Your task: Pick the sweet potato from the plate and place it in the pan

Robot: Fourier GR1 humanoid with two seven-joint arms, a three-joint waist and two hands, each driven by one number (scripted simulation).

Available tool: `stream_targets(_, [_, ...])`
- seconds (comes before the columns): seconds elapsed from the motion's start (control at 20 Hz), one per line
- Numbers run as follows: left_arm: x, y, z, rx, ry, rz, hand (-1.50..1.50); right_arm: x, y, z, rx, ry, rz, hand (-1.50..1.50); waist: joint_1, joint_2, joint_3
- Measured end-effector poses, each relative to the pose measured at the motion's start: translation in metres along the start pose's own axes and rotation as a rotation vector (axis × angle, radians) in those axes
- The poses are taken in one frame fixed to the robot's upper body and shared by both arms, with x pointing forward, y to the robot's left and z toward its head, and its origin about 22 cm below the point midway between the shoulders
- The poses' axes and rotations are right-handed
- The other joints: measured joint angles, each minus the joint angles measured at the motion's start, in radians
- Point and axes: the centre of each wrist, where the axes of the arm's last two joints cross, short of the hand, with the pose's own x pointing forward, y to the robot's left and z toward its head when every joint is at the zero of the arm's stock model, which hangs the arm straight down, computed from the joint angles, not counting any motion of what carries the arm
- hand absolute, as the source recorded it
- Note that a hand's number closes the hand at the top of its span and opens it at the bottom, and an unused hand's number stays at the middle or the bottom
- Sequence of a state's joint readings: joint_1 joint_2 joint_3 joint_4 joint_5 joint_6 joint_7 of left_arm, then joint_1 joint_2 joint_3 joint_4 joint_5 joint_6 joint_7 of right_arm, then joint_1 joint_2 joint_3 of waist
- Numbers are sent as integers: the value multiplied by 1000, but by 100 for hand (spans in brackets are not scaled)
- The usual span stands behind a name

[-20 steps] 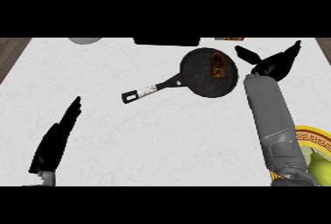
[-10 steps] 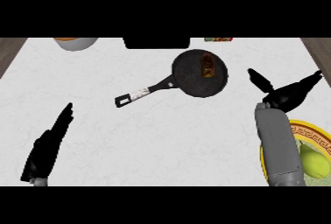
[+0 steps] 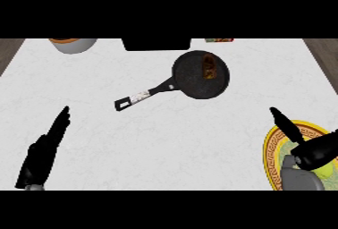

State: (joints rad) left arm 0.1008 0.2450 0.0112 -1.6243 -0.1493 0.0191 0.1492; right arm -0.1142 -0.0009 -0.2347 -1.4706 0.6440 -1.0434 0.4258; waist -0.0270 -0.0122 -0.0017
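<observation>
The black frying pan (image 3: 198, 82) lies right of the counter's middle, its handle (image 3: 142, 95) pointing to the lower left. A brown sweet potato (image 3: 210, 66) lies inside the pan, near its far rim. A yellow-rimmed plate (image 3: 276, 150) sits at the lower right edge. My right hand (image 3: 318, 150) hovers over that plate, open and holding nothing, with its thumb (image 3: 285, 123) pointing up and left. My left hand (image 3: 44, 153) rests open at the lower left, fingers straight.
A grey bowl (image 3: 73, 44) stands at the far left corner. A black block (image 3: 156, 44) sits at the counter's back edge, with a small coloured item (image 3: 219, 40) beside it. A greenish object (image 3: 324, 169) shows on the plate under my right wrist.
My right hand has drawn back from beside the pan to the plate at the lower right. The sweet potato stays in the pan. The left hand has barely shifted.
</observation>
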Motion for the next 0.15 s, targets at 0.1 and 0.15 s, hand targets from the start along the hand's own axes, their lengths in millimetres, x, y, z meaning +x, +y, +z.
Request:
stream_targets(0.1, [-4, -4, 1, -2, -6, 2, 0, -2, -26, 5, -3, -5, -2, -150, 2, 2, 0])
stream_targets(0.15, [-2, -4, 1, -3, -6, 1, 0, -3, -40, 9, 1, -4, 0, -150, 4, 3, 0])
